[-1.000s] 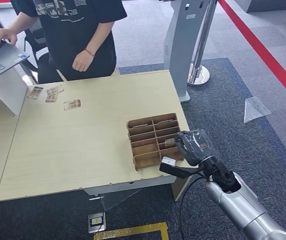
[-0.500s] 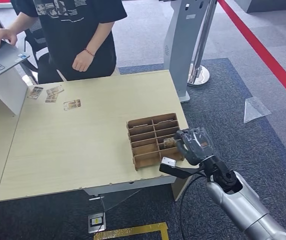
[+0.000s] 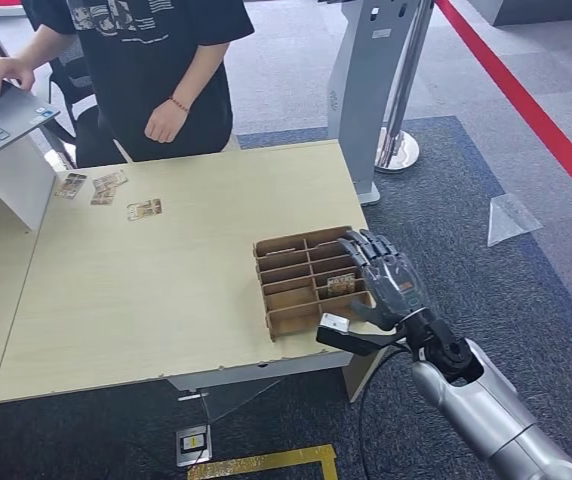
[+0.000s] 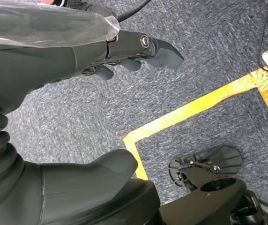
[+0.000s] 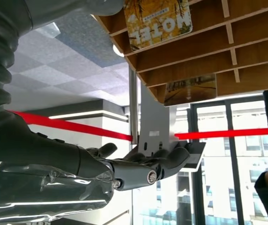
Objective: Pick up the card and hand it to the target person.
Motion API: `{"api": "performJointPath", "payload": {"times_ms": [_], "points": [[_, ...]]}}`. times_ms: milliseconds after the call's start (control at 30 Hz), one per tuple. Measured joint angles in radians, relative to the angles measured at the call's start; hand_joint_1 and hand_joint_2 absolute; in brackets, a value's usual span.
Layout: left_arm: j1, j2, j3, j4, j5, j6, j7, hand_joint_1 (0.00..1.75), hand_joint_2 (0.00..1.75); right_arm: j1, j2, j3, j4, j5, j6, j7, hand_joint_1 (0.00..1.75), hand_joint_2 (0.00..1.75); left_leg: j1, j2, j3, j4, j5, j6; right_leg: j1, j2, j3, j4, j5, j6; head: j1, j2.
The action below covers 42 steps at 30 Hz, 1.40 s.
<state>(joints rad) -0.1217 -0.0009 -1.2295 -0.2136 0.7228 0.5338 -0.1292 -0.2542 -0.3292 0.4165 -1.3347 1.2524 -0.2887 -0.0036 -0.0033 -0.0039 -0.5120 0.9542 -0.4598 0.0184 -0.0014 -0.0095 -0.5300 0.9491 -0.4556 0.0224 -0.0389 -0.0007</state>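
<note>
While right hand [image 3: 386,280] hovers spread over tray [image 3: 283,322], cards inside, four cards [image 3: 109,192] by person [image 3: 147,70].

even, bright indoor light fills the head view, with soft faint shadows under the table [image 3: 155,290] edge and no hard glare. the image is slightly soft, and fine print on the cards is unreadable. the right wrist view is strongly backlit by white windows [image 5: 210,187], which are blown out. the plastic cover on the left hand [image 4: 55,56] catches pale reflections; near parts are blurred.
</note>
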Motion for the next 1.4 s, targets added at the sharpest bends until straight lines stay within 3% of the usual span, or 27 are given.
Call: {"api": "performJointPath", "payload": {"times_ms": [500,633,1133,1400], "points": [[-0.010,-0.009,0.000,0.000,-0.009,-0.002,0.014,0.00,1.75,-0.081,0.041,0.033,0.118,-0.044,-0.041,-0.041,0.34,1.75,0.000,0.000,0.000,0.000,0.000,0.000,0.000,0.000,0.000,0.000,0.000,0.000,0.000,0.000],[-0.010,-0.012,0.000,0.000,-0.009,-0.001,0.014,0.00,1.75,-0.100,0.051,0.040,0.153,-0.057,-0.047,-0.047,0.78,1.75,0.000,0.000,0.000,0.000,0.000,0.000,0.000,0.000,0.000,0.000,0.000,0.000,0.000,0.000],[-0.009,-0.013,0.000,0.000,-0.011,-0.003,0.018,0.00,1.75,-0.114,0.059,0.060,0.222,-0.074,-0.063,-0.038,0.63,1.75,0.000,0.000,0.000,0.000,0.000,0.000,0.000,0.000,0.000,0.000,0.000,0.000,0.000,0.000],[-0.009,-0.013,0.000,0.000,-0.011,-0.003,0.018,0.00,1.75,-0.114,0.059,0.064,0.233,-0.077,-0.065,-0.033,0.72,1.75,0.000,0.000,0.000,0.000,0.000,0.000,0.000,0.000,0.000,0.000,0.000,0.000,0.000,0.000]]}}
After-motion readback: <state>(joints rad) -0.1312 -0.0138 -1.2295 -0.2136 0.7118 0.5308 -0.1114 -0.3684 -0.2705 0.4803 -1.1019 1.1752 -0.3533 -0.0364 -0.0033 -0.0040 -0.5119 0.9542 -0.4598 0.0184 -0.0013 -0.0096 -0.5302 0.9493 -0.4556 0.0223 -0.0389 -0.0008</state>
